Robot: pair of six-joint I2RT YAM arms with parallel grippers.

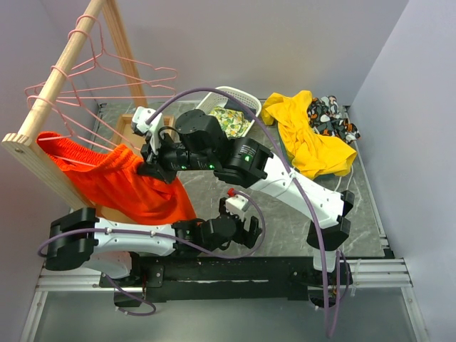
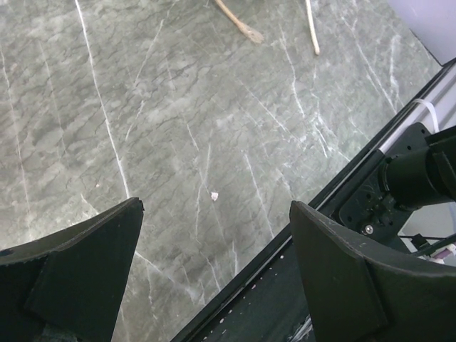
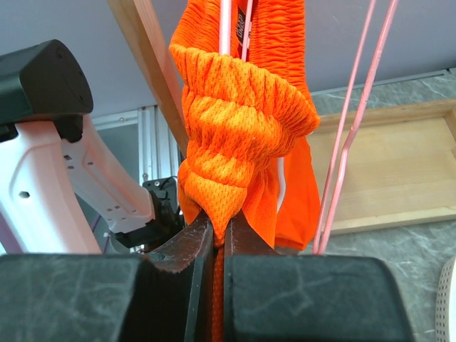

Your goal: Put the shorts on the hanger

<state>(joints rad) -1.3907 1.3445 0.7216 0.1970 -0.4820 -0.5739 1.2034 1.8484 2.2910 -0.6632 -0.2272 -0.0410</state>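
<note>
Bare table (image 2: 214, 142) under left fingers (image 2: 78, 263), wooden rack (image 1: 63, 60) (hangers (image 1: 107, 97) crowding it) blocking far left

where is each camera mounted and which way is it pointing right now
top external: above and behind the bases, looking down on the table, wooden rack and shorts; left arm and right arm both show.
left wrist: on the left wrist, facing down at the table; the open left gripper frames it.
right wrist: on the right wrist, facing the rack; the right gripper is shut on the shorts.
shared: top and right wrist both show the shorts and rack.
</note>
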